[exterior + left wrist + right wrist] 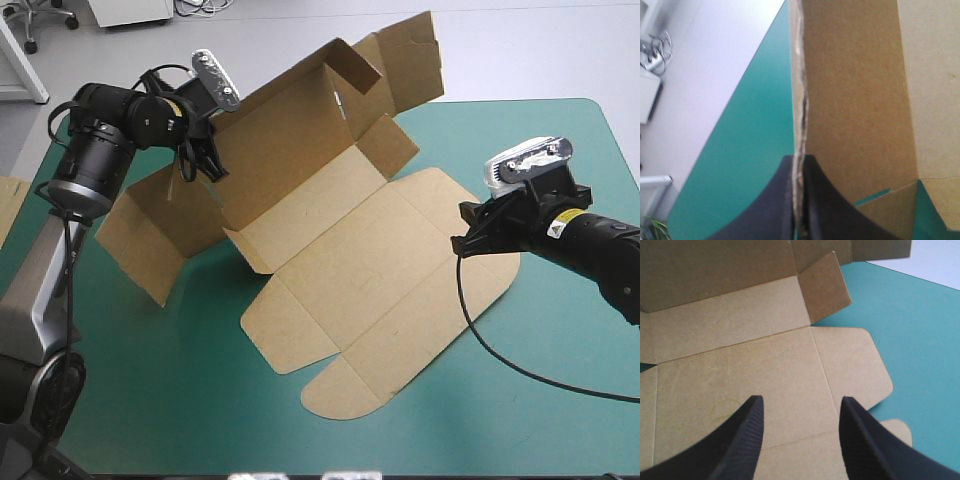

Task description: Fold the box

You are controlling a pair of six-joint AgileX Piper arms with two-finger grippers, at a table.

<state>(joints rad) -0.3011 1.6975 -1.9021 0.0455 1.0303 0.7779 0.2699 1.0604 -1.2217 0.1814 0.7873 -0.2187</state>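
Brown box [855, 90] edge btwn L fingers [827, 205]

The table [560, 140] wears a teal-green cover, its far right corner rounded. Beyond its far edge lies a pale grey floor [500, 45], evenly lit. At the far left stand a wheeled chair base [48, 20], a white cabinet [130, 10] with loose cables [200, 8] beside it, and a white frame leg [24, 65].

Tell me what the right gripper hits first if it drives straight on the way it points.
Most likely the box: the right gripper, open, points down at its flat middle panel. If the line runs shallower than it looks, it would reach the box's raised wall beyond instead.
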